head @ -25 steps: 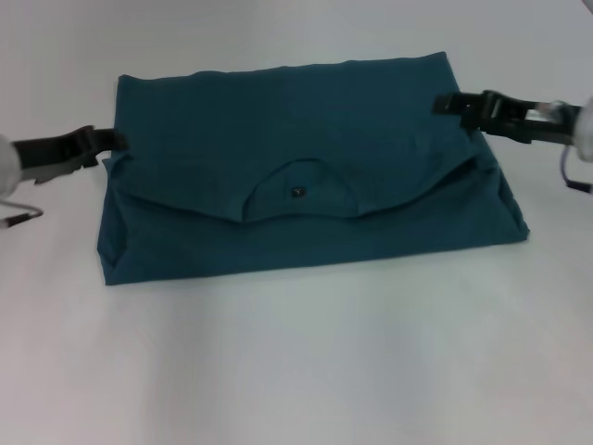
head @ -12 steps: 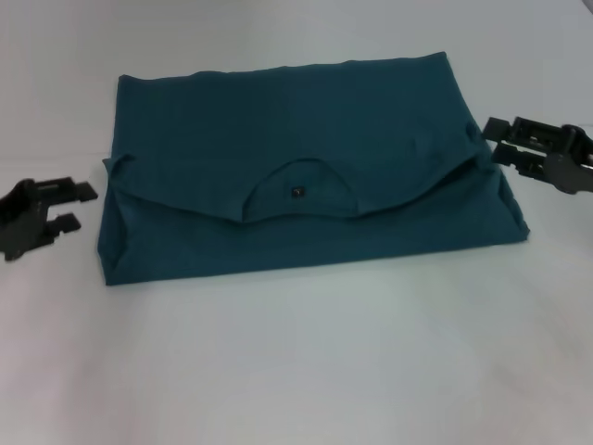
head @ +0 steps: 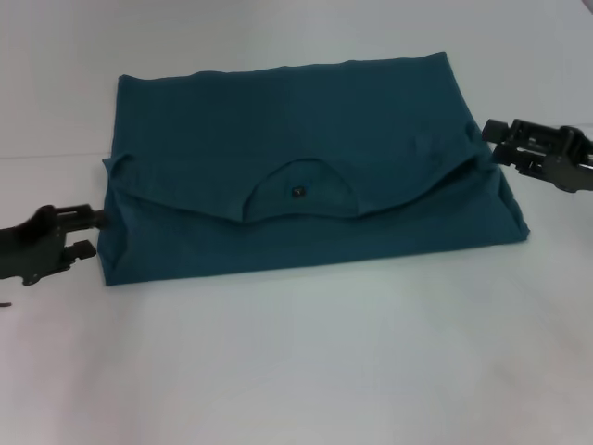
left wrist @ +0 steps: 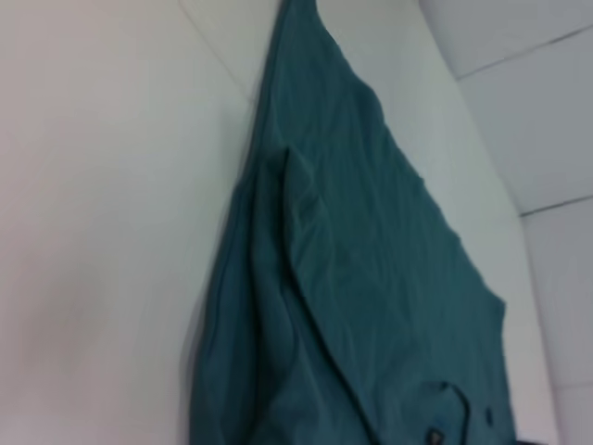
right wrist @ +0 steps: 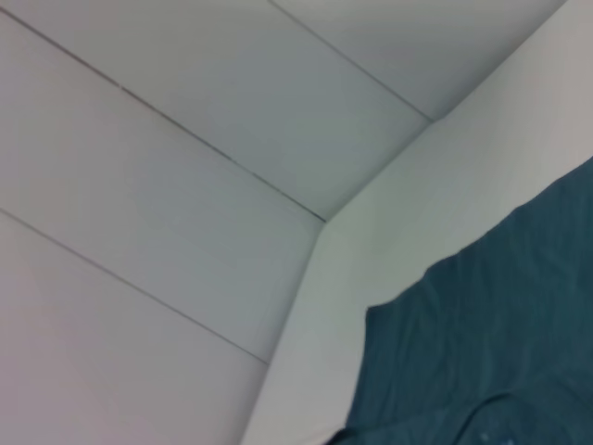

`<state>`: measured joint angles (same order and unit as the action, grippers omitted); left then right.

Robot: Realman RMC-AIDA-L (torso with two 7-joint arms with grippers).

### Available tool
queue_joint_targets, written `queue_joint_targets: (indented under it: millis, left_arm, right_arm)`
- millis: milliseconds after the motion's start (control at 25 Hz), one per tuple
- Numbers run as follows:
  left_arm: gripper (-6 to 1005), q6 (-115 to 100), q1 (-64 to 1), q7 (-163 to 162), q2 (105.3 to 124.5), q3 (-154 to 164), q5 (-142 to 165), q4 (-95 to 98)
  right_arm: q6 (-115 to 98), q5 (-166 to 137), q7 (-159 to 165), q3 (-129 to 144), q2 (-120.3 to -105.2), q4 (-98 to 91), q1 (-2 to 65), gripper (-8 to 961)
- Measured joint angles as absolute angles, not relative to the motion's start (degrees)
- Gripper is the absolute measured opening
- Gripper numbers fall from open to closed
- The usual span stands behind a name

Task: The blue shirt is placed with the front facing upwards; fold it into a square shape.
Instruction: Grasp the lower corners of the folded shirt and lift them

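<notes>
Head view: blue shirt [head: 306, 171] is lying folded into a wide rectangle on the white table [head: 296, 362], collar arc showing mid-front. Left gripper [head: 85, 234] and right gripper [head: 493, 142] are sitting released at its side edges. Left wrist view: layered teal folds [left wrist: 352, 306]. Right wrist view: shirt corner [right wrist: 491, 362] is resting on the table.

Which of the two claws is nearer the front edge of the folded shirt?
The left gripper, beside the blue shirt's near corner; the right gripper sits farther back.

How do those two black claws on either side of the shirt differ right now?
The left end effector sits low, by the blue shirt's near left corner; the right end effector sits farther back, at the right edge's fold. Left looks tilted, right level. Both are open and empty.
</notes>
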<state>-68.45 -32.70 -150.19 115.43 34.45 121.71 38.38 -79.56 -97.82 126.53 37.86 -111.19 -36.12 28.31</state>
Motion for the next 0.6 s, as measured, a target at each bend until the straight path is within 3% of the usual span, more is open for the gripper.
queue_joint_targets:
  millis: [320, 600]
  left_arm:
    - [566, -64.37, -33.44, -140.98, 115.28, 36.17, 122.69, 36.35]
    - [566, -59.46, -34.11, -132.70, 117.07, 36.86, 124.07, 34.47]
  right_arm:
    - [-79.14, -100.39, 125.75, 37.47, -111.41, -35.79, 28.64, 651]
    - [-79.12, -100.40, 125.73, 37.29, -111.44, -35.68, 28.14, 646]
